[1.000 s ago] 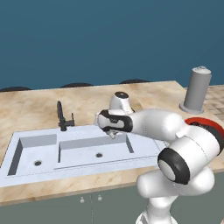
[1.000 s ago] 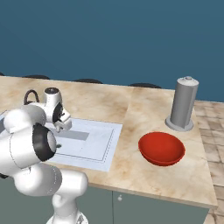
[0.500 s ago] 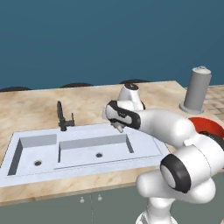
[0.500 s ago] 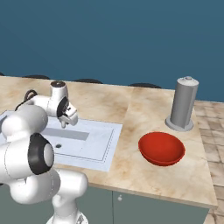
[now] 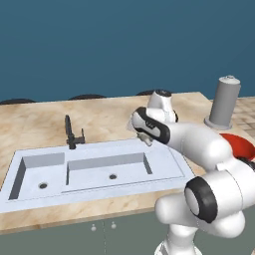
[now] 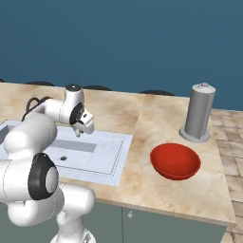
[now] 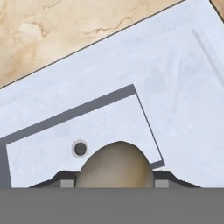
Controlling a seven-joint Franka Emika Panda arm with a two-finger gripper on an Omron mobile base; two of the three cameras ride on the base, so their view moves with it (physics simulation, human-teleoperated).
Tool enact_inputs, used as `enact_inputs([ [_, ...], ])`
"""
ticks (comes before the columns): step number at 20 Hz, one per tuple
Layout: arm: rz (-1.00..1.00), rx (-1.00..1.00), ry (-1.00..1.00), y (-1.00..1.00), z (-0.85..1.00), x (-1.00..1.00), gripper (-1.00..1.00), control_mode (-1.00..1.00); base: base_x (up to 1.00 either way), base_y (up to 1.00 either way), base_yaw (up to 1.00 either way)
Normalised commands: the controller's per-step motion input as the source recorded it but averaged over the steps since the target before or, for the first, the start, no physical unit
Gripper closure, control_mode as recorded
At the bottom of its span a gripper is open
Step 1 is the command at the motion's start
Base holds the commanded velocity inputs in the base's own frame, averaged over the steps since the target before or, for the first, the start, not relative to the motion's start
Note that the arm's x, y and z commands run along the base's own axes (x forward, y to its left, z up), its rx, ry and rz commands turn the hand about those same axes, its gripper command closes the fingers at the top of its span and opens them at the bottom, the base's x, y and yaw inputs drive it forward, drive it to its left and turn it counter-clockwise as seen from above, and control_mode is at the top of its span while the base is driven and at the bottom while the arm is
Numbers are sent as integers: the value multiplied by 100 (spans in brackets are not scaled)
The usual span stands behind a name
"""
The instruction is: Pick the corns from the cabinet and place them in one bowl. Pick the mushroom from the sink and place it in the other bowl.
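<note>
Its gripper point(image 5: 146, 138) clamped tight on the beige mushroom point(image 7: 116, 165), the arm hovers above the pale sink point(image 5: 30, 204); a level, unhurried swing across the counter to the red bowl point(image 6: 174, 161) should land it cleanly.

Flat, even rendered light lit every view, without glare. Only soft shading darkened the inner walls of the pale bluish-white two-basin sink point(image 5: 99, 169). Edges stayed sharp, undistorted; the marbled tan bench point(image 6: 156, 185) looked slightly coarse in texture.
</note>
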Motion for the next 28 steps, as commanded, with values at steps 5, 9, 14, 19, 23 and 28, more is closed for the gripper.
enact_inputs([
  [5,0,0,-3,-46,8,-1,100,-100,0,0,0],
  [9,0,-5,-6,-41,17,-3,100,-100,0,0,0],
  [14,4,-9,-2,-41,22,-6,100,-100,0,0,0],
  [19,4,-8,0,-43,20,-8,100,-100,0,0,0],
  [23,2,-4,-1,-47,13,-8,100,-100,0,0,0],
  [28,1,0,0,-51,8,-5,100,-100,0,0,0],
])
